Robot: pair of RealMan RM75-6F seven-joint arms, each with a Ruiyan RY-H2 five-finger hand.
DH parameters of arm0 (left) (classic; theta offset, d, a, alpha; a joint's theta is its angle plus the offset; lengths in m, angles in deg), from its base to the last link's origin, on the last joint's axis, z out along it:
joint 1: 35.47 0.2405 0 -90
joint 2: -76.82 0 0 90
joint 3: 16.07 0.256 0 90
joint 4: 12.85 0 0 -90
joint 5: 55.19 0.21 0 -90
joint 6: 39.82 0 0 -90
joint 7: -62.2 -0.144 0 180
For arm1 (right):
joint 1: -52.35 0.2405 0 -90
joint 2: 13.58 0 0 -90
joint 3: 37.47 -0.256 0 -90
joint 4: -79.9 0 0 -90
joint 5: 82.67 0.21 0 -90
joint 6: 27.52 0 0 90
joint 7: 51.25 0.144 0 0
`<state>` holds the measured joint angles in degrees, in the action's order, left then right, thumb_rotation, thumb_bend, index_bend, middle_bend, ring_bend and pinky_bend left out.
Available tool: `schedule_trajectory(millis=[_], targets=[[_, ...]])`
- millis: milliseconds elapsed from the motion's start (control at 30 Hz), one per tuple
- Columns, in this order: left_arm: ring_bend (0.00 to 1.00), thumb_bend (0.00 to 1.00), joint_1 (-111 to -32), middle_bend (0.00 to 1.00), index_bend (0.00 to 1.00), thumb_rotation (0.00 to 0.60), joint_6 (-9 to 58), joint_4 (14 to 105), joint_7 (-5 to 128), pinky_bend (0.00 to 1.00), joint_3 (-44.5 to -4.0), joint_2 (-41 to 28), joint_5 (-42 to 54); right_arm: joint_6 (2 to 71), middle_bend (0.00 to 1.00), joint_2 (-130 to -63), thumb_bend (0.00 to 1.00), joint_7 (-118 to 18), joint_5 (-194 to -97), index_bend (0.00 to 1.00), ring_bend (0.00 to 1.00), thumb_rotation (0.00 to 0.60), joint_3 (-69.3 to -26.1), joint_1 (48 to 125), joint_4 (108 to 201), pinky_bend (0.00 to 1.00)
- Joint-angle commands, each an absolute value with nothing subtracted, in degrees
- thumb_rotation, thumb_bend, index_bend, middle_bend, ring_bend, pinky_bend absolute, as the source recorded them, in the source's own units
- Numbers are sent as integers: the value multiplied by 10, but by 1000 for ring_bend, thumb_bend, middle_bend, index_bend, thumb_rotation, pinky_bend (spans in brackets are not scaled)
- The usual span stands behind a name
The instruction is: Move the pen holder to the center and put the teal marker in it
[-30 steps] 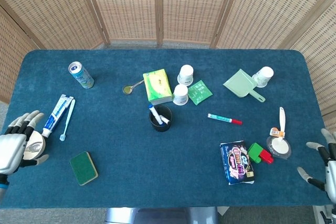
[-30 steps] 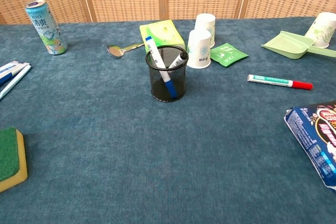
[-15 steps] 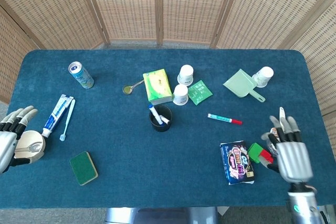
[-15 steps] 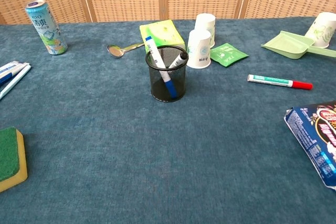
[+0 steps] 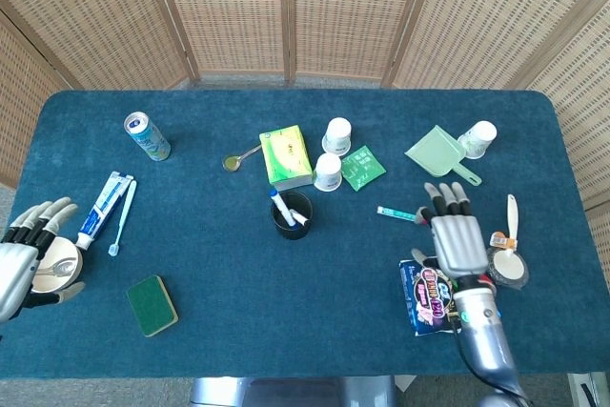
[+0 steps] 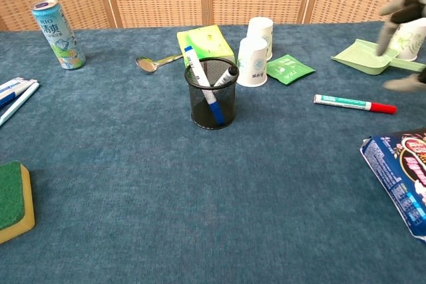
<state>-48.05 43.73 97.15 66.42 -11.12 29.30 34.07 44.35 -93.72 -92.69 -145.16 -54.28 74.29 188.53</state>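
The black mesh pen holder [image 5: 291, 214] [image 6: 210, 94] stands near the table's middle with a blue pen and a black-tipped pen in it. The teal marker [image 5: 393, 211] [image 6: 354, 104] lies flat to its right, with a red cap. In the head view my right hand [image 5: 456, 237] hovers over the marker's red end with fingers spread, holding nothing. In the chest view that right hand [image 6: 398, 11] is a blur at the top right, above the marker. My left hand [image 5: 27, 256] hovers over the table's left edge with its fingers apart.
A drink can [image 5: 147, 136], toothpaste and toothbrush [image 5: 107, 209] and a green sponge [image 5: 152, 305] lie on the left. A green box [image 5: 285, 154], two paper cups [image 5: 332, 152], a dustpan [image 5: 436, 152] and a third cup [image 5: 477, 138] stand behind. A snack bag [image 5: 431, 295] lies under my right wrist.
My right hand has come in from the table's right edge, moving left and forward until it is over the marker's red end, and it now shows in the chest view. The left hand barely shifted.
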Motion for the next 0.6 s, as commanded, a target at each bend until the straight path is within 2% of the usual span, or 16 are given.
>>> schedule_trajectory(millis=[33, 433, 600], targets=[[0, 98, -480, 0, 0, 600, 432, 970, 666, 76, -115, 293, 341, 434, 0, -977, 292, -945, -1418, 398, 0, 600, -557, 776, 1842, 0], [0, 97, -472, 0, 0, 600, 422, 966, 684, 75, -125, 298, 349, 420, 0, -1053, 296, -953, -1346, 403, 0, 600, -555, 834, 1736, 0], [0, 97, -472, 0, 0, 600, 416, 963, 692, 75, -129, 299, 349, 417, 0, -1065, 300, -954, -1321, 409, 0, 600, -558, 849, 1702, 0]])
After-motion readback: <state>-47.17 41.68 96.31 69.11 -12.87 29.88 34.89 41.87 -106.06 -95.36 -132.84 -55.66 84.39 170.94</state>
